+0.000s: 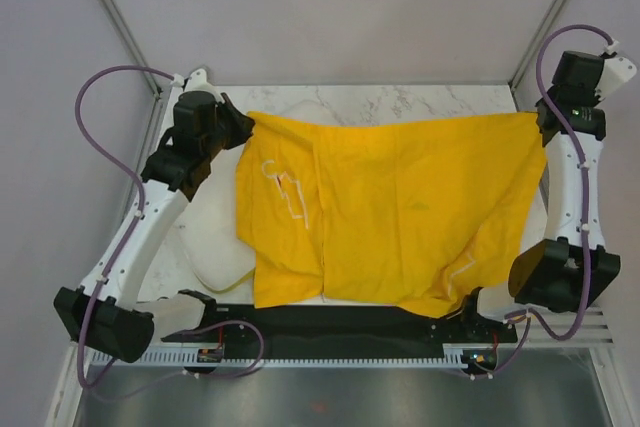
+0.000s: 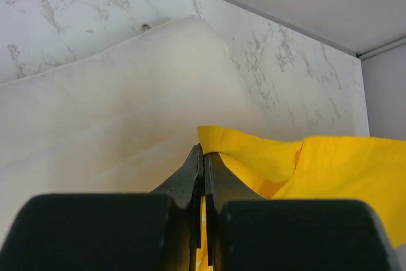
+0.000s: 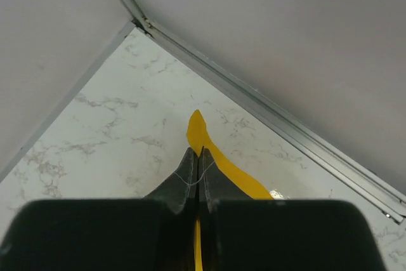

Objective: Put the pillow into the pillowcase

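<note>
The yellow pillowcase (image 1: 400,207) hangs spread between both arms, draped over most of the table. My left gripper (image 1: 243,127) is shut on its far left corner, and yellow cloth (image 2: 266,160) is pinched between the closed jaws (image 2: 204,152). My right gripper (image 1: 541,125) is shut on the far right corner; a yellow tip (image 3: 196,125) pokes out past the closed jaws (image 3: 200,152). The white pillow (image 1: 215,242) lies under the case, showing at the left and far edge. It fills the left wrist view (image 2: 114,112) behind the fingers.
The marble tabletop (image 1: 440,102) shows beyond the cloth. Grey walls and metal frame posts (image 1: 125,32) close in the back and sides. A black strip and cable tray (image 1: 340,352) run along the near edge between the arm bases.
</note>
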Tool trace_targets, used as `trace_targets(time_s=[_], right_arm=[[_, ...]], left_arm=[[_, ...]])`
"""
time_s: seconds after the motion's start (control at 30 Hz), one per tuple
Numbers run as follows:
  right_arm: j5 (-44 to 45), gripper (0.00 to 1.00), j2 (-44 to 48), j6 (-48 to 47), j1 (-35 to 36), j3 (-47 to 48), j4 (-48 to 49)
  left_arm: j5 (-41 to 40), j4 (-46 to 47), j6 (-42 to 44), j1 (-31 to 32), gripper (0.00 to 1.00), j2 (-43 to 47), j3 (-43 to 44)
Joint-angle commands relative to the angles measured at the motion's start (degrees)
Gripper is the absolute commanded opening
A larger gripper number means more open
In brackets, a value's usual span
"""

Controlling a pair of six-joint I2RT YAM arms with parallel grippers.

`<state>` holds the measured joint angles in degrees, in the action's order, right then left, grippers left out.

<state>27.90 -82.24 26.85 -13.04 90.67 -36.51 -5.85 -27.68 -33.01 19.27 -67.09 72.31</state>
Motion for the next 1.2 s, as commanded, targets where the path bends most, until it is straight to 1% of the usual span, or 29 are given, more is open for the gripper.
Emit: trace_targets(time_s=[0.0,0.07,0.1,0.17,0.2,0.23,0.27,0.3,0.33,0.37,0.4,0.43,0.47,0.53,0.57,0.6,0.63,0.7,0.73,0.8,0.83,0.87,0.9,0.93,0.97,1.03,1.07,1.13,1.17], right_arm=[[-10.1,0.0,-2.8,7.2,-3.7,1.1,8.3],[-10.7,0.0,-5.9,8.7,-4.6,4.1,9.0],[-10.8,0.0,-9.0,9.9,-4.7,5.3,9.4],[-10.8,0.0,-12.6,10.8,-4.8,9.4,9.9],[-11.0,0.02,-16.2,11.2,-4.8,11.0,9.9],[-11.5,0.08,-17.9,11.8,-4.8,14.0,9.7],[-11.8,0.26,-19.5,12.1,-4.8,15.6,9.5],[-12.3,0.51,-22.2,12.4,-4.8,17.2,8.1],[-13.1,0.85,-23.2,12.0,-4.7,19.6,7.7],[-16.2,0.98,-24.2,11.1,-4.6,20.5,7.4],[-16.8,0.98,-24.0,9.0,-4.2,20.7,6.6],[-18.0,0.98,-23.5,9.0,-4.2,20.1,6.8],[-20.5,0.98,-22.7,6.1,-3.2,19.2,7.1],[-21.9,0.98,-19.5,3.2,-1.6,15.6,7.2],[-23.1,0.98,-16.6,0.7,0.0,13.8,7.4],[-26.9,0.97,-15.2,-0.3,1.1,11.7,7.9],[-27.8,0.97,-13.7,-0.9,2.2,7.5,8.4],[-32.5,0.97,-9.5,-3.0,6.9,2.8,10.4],[-33.5,0.96,-8.4,-3.5,10.8,-1.4,11.1],[-34.6,0.94,-5.8,-3.2,15.5,-5.2,12.2],[-35.4,0.92,-5.2,-3.2,20.1,-8.5,14.1],[-35.3,0.92,-4.7,-3.1,22.4,-9.6,15.1],[-34.2,0.92,-5.2,-2.9,29.5,-11.2,16.5],[-34.1,0.92,-5.2,-2.9,29.6,-11.3,17.0],[-32.7,0.93,-5.8,-3.3,34.3,-11.0,17.2],[-30.5,0.95,-8.5,-3.8,39.2,-9.6,17.0],[-28.6,0.96,-9.6,-3.8,43.7,-9.0,16.9],[-26.6,0.96,-13.2,-3.7,47.5,-7.2,16.9],[-26.0,0.97,-14.3,-3.6,50.7,-6.5,16.8]], left_arm=[[4.9,11.7,-3.9,-0.8,0.02,-4.9,2.9],[5.3,14.2,-4.6,-0.8,0.02,-7.7,3.7],[5.6,15.5,-4.7,-0.8,0.02,-9.4,4.0],[5.6,18.8,-5.0,-0.7,0.02,-14.3,5.4],[5.6,19.8,-5.0,-0.8,0.02,-15.8,6.0],[5.6,21.0,-5.0,-0.7,0.02,-19.7,7.7],[5.6,21.3,-4.9,-0.8,0.02,-21.7,9.1],[8.0,21.3,-4.3,-0.8,0.02,-23.4,10.6],[9.6,20.7,-2.4,-0.9,0.09,-25.6,14.3],[11.2,16.9,-1.3,-1.1,0.43,-28.9,16.8],[10.2,13.8,-0.5,-1.0,0.58,-30.4,21.5],[9.0,11.5,-0.3,-1.0,0.65,-30.8,22.4],[7.7,9.9,0.1,-1.1,0.71,-29.4,22.3],[1.7,8.8,1.4,-1.0,0.79,-26.7,19.5],[-0.6,7.9,1.8,-1.1,0.89,-24.9,18.7],[-2.7,5.5,2.2,-1.2,0.97,-22.1,18.0],[-6.8,4.1,2.8,-1.3,0.99,-20.5,16.7],[-10.7,0.8,1.9,-2.5,1.0,-16.0,13.7],[-11.1,0.2,1.2,-3.2,1.0,-14.3,12.2],[-11.4,-0.2,-0.2,-5.7,1.0,-10.8,8.1],[-12.1,-0.3,-1.9,-7.0,1.0,-7.4,3.6],[-13.2,-0.2,-3.0,-7.3,1.0,-5.5,1.1],[-17.2,0.1,-5.1,-7.7,1.0,-1.9,-5.9],[-18.8,0.2,-5.5,-7.8,1.0,-1.1,-8.0],[-20.2,0.0,-5.9,-7.9,1.0,-0.7,-9.8],[-23.8,0.0,-7.1,-8.0,1.0,-0.1,-15.0],[-25.2,-0.3,-7.9,-8.1,1.0,-0.1,-16.6],[-25.2,-0.3,-7.9,-8.4,1.0,-0.3,-20.3],[-27.4,-1.2,-7.9,-9.5,1.0,-0.2,-21.5]])
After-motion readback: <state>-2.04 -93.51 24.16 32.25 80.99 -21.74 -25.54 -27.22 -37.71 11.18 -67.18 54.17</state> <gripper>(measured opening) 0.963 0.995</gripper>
